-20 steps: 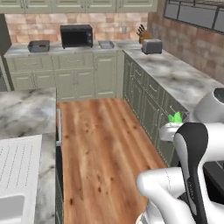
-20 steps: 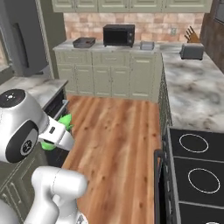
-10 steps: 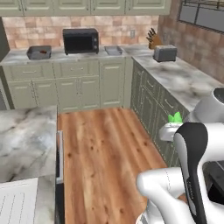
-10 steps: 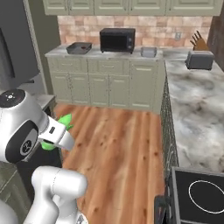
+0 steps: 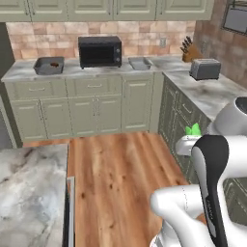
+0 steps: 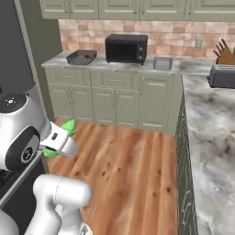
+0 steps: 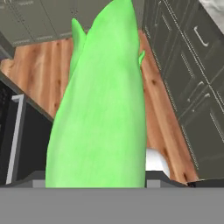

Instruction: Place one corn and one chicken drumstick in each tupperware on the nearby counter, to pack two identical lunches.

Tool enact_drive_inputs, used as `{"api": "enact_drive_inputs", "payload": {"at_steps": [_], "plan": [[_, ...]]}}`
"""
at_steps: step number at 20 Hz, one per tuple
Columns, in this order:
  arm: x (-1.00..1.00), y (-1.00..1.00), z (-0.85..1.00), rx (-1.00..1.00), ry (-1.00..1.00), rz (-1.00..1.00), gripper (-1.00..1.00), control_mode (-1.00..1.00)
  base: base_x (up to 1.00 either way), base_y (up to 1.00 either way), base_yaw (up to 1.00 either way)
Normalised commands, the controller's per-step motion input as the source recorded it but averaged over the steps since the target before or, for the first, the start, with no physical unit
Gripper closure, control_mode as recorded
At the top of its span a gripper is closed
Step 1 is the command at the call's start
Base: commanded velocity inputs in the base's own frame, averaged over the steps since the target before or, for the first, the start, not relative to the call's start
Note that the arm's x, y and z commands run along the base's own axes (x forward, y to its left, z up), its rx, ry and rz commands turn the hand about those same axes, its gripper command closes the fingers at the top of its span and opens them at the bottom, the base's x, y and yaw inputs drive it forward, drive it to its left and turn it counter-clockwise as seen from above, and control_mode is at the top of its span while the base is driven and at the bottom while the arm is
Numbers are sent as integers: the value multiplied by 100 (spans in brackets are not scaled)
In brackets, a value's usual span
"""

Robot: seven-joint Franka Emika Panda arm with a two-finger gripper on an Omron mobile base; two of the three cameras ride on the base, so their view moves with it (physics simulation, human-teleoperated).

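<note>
corn (image 7: 103, 109) is clenched in the hand (image 6: 58, 140), carried above the wood floor (image 5: 116, 178). base has swung since a second ago, back surface (image 5: 116, 67) with both tupperware (image 5: 48, 65) now squarer ahead; placing comes next.

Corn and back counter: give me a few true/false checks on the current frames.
1. The tool holds a green corn. True.
2. The left tupperware on the counter is bare. False: something small and brownish lies in it.
3. The microwave stands between the two tupperwares. True: the right tupperware sits on its other side.
4. The toaster stands left of the microwave. False: it is on the right-hand run, near the knife block.
5. The corn already lies in a tupperware. False: it is at the tool, above the wooden floor.
</note>
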Motion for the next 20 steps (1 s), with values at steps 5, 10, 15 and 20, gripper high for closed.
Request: {"api": "enact_drive_inputs", "payload": {"at_steps": [5, 10, 15, 20], "plan": [[0, 0, 0, 0, 0, 0, 100, 100, 100, 0, 12], [0, 0, 0, 0, 0, 0, 100, 100, 100, 0, 12], [0, 0, 0, 0, 0, 0, 100, 100, 100, 0, 12], [0, 0, 0, 0, 0, 0, 100, 100, 100, 0, 10]]}}
